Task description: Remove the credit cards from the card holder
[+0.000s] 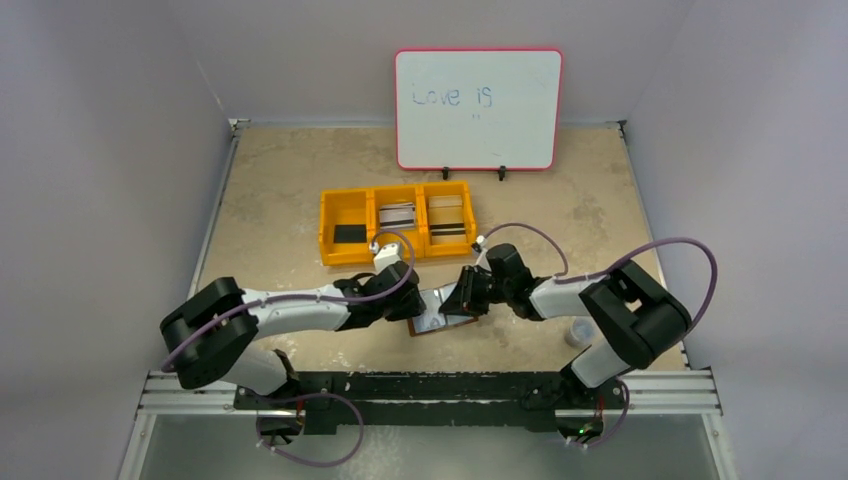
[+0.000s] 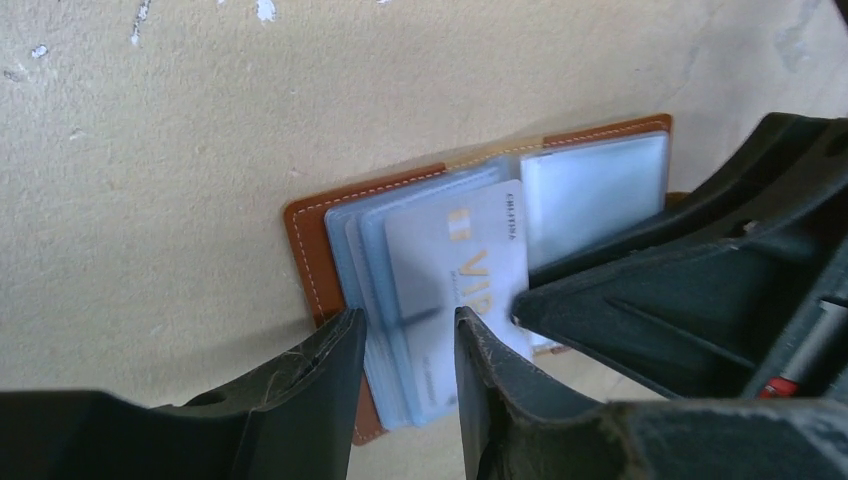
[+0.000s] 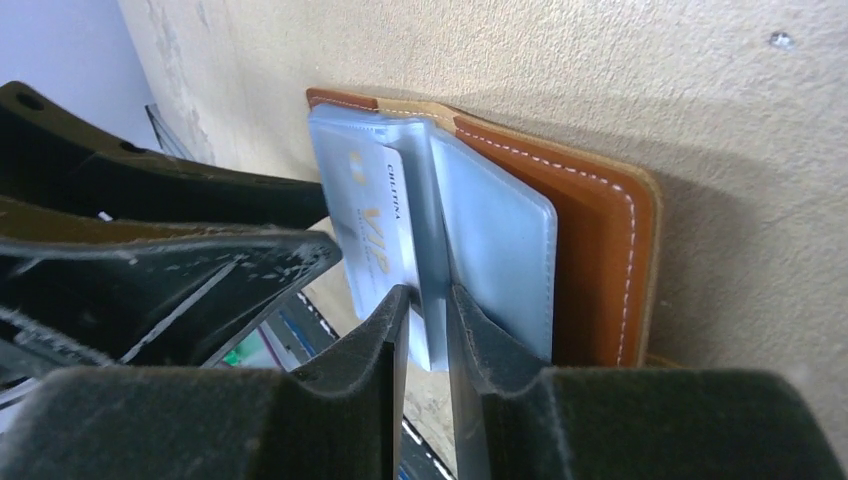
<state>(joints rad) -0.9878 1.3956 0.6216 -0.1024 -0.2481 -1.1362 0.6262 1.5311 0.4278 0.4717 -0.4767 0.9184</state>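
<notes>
Card holder (image 2: 305, 250) open, VIP card (image 2: 470, 260) inside; L gripper (image 2: 408, 325) parted astride card, R gripper (image 3: 428, 295) ajar round sleeve (image 3: 432, 225).

The card holder (image 2: 305, 250) is smooth tan leather with pale stitching along its edge. Its sleeves (image 2: 590, 185) are clear, faintly hazy plastic with a soft sheen. The card (image 2: 460, 260) is pale glossy plastic with gold print. The desk (image 2: 150, 150) is matt, beige, grainy and chipped. The left tool (image 2: 405, 335) and right tool (image 3: 428, 305) are matt black plastic, scuffed at the edges.
</notes>
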